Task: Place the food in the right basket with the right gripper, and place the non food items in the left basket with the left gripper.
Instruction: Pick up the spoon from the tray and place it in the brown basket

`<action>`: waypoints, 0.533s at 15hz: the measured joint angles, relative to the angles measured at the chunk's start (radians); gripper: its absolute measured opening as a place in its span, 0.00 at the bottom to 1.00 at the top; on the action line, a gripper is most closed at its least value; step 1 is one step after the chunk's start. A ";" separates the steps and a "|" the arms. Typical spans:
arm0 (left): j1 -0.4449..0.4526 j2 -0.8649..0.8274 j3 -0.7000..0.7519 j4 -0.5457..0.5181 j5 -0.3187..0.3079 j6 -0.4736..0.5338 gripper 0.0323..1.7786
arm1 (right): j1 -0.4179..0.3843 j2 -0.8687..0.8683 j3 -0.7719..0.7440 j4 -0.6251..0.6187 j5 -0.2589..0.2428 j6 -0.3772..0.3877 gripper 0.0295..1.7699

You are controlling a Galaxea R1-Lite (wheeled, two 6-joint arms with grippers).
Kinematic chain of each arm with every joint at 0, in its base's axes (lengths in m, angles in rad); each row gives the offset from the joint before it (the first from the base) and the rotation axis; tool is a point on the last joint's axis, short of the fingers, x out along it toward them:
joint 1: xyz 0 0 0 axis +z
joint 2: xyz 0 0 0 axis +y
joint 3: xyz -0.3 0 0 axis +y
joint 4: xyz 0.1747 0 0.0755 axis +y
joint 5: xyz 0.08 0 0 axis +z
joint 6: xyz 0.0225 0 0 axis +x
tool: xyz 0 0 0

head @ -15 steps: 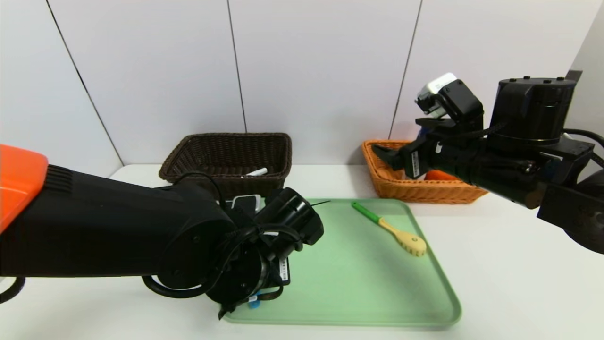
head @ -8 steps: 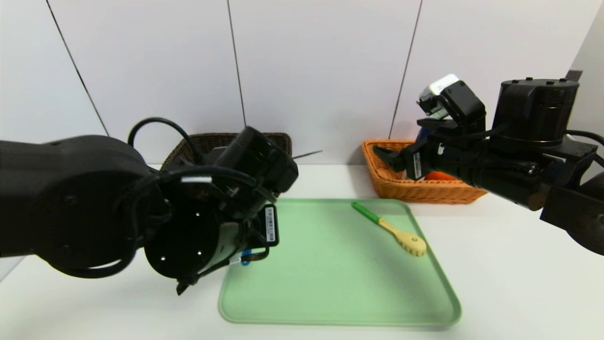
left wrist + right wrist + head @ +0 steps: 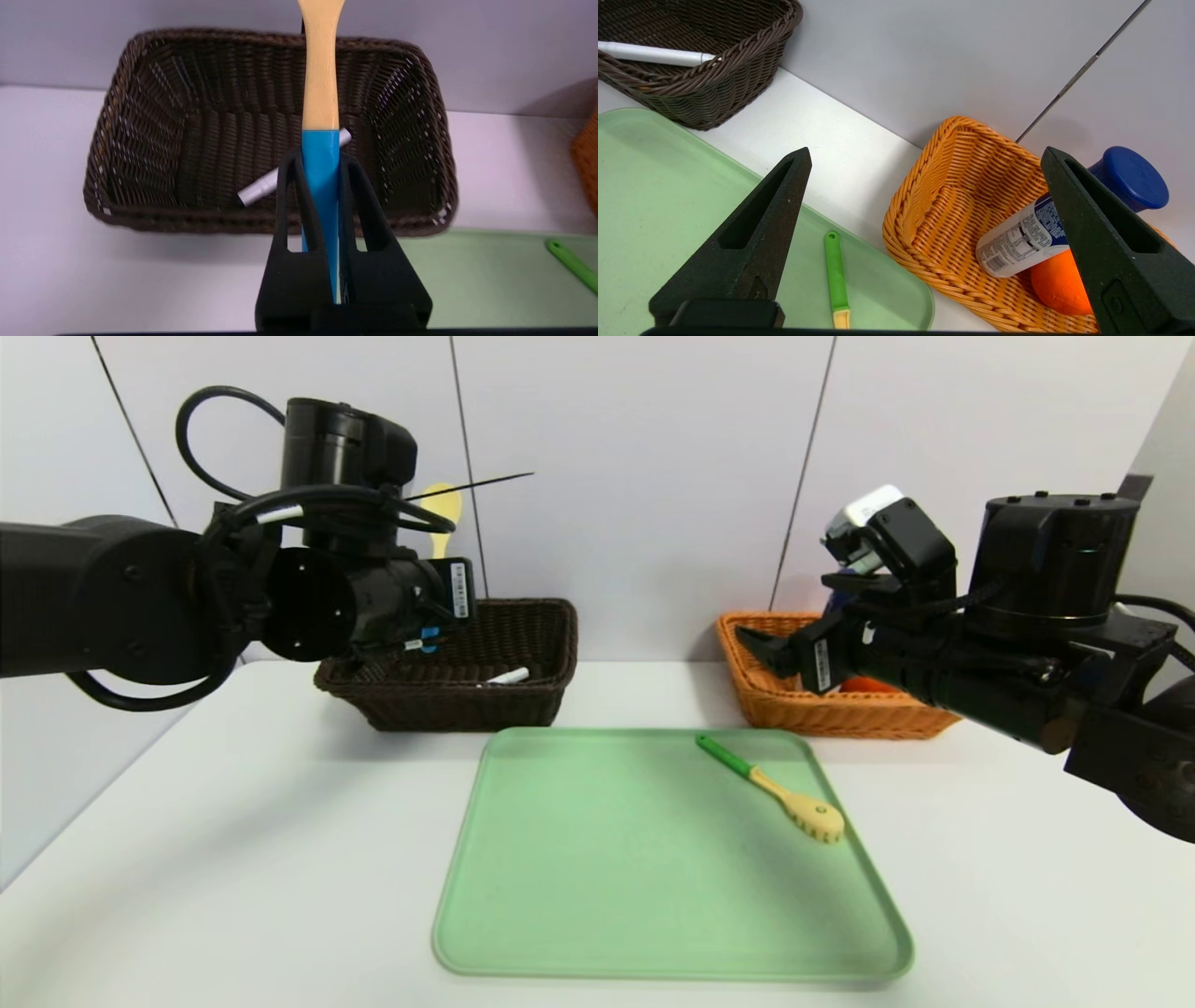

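My left gripper (image 3: 321, 158) is shut on the blue handle of the yellow spoon (image 3: 320, 70). It holds the spoon (image 3: 441, 511) in the air over the front of the dark brown left basket (image 3: 140, 116), bowl end pointing up. The white marker (image 3: 261, 189) lies inside that basket (image 3: 527, 616). The yellow fork (image 3: 775, 789) with a green handle lies on the green tray (image 3: 653, 896). My right gripper (image 3: 927, 154) hangs open and empty above the orange-tan right basket (image 3: 934, 186). That basket holds the white-and-blue bottle (image 3: 1022, 238) and the orange fruit (image 3: 1057, 284).
Both baskets stand against the back wall, the dark one left, the orange-tan one (image 3: 775, 709) right. The tray lies in front of them on the white table (image 3: 233, 859). A black cable loops over my left arm (image 3: 140, 597).
My left arm has risen from the tray's near left corner and swung back over the dark basket, carrying the spoon. The right arm has stayed still.
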 joint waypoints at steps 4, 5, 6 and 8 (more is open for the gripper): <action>0.083 0.116 -0.007 -0.128 -0.038 0.053 0.05 | 0.000 0.004 0.000 0.000 0.000 0.002 0.96; 0.097 0.144 -0.010 -0.151 -0.040 0.060 0.05 | 0.000 0.005 0.001 -0.001 0.000 0.003 0.96; 0.109 0.170 -0.016 -0.168 -0.039 0.069 0.05 | 0.000 0.005 0.004 -0.005 0.000 0.003 0.96; 0.125 0.211 -0.032 -0.191 -0.038 0.084 0.05 | 0.000 0.007 0.014 -0.035 0.000 0.003 0.96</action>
